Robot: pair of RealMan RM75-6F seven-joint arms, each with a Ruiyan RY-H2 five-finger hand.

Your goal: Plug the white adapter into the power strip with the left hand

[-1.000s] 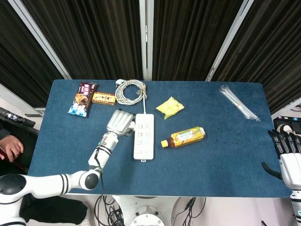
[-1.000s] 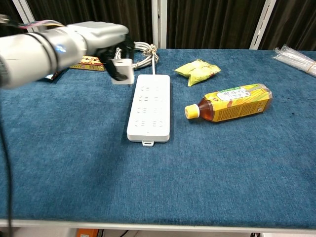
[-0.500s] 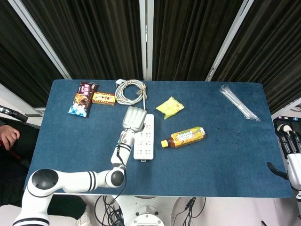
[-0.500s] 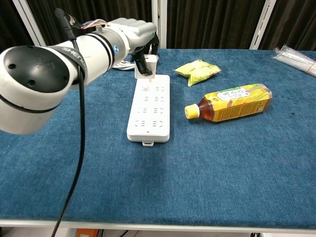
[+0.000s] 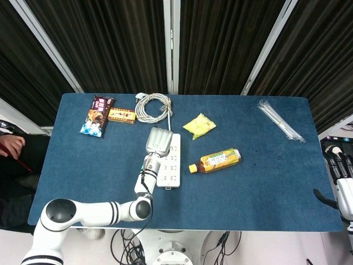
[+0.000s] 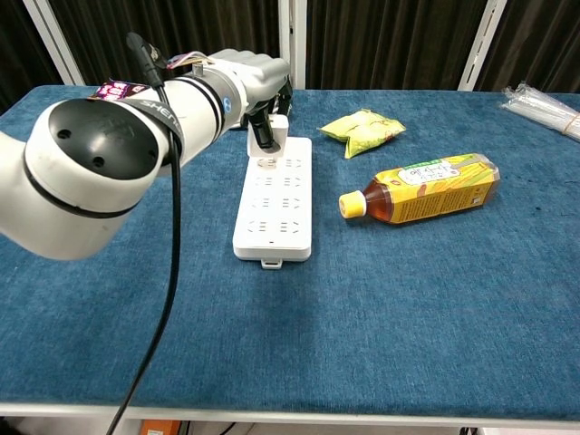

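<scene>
The white power strip (image 6: 275, 204) (image 5: 171, 165) lies lengthwise at the table's middle. My left hand (image 6: 256, 82) (image 5: 158, 141) hangs over its far end and grips the white adapter (image 6: 275, 136), which stands upright on the strip's farthest sockets. In the head view the hand hides the adapter. My right hand (image 5: 342, 176) stays off the table's right edge, holding nothing, fingers partly cut off by the frame.
A yellow tea bottle (image 6: 426, 188) lies right of the strip, a yellow snack bag (image 6: 364, 130) behind it. A coiled white cable (image 5: 153, 106) and two snack packs (image 5: 99, 115) sit at the far left. Clear plastic wrap (image 5: 280, 121) lies far right.
My left hand carried the adapter rightward from beside the strip to over its far end and lowered it onto the sockets. The right hand slipped slightly further out of frame.
</scene>
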